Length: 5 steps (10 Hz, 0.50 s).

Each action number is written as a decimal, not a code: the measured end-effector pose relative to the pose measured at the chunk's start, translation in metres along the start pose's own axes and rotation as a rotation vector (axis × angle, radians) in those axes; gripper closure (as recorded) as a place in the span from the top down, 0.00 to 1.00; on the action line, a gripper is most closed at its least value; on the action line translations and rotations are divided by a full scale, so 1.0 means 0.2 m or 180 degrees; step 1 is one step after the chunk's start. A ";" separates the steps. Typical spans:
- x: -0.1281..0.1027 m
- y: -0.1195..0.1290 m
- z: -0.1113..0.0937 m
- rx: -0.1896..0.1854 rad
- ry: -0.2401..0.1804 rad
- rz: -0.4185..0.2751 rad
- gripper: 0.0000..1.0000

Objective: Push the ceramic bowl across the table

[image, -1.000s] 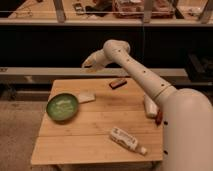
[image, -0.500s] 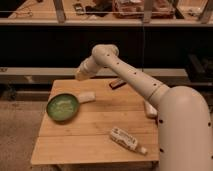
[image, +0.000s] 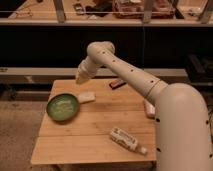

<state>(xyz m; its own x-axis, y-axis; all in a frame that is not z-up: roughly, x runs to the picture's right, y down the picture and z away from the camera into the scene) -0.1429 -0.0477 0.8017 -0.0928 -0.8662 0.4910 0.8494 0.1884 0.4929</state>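
Table (image: 95,135) of pale planked wood carries everything. The white arm (image: 135,80) rises at the right edge, bends above the far edge and slopes down toward the far left corner. The green bowl (image: 63,107) sits upright near the left edge, about midway between its two corners. A white bottle (image: 125,140) lies on its side near the front edge, right of centre. The gripper (image: 81,77) hangs over the far left part of the table, behind the bowl and apart from it; whether it is open or closed I cannot tell. A small white block (image: 86,97) lies just beside the bowl's right rim. A dark flat item (image: 117,84) lies at the far edge.
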 end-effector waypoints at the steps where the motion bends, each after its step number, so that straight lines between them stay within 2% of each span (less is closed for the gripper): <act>1: -0.05 -0.03 0.04 -0.0028 -0.0097 -0.0115 0.15; 3: -0.09 -0.06 0.06 -0.0039 -0.0159 -0.0194 0.15; 5: -0.12 -0.07 0.09 -0.0023 -0.0162 -0.0212 0.15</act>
<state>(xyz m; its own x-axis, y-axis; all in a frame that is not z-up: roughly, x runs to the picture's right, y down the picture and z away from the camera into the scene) -0.1621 -0.0219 0.7963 -0.1752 -0.8521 0.4932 0.8442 0.1277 0.5205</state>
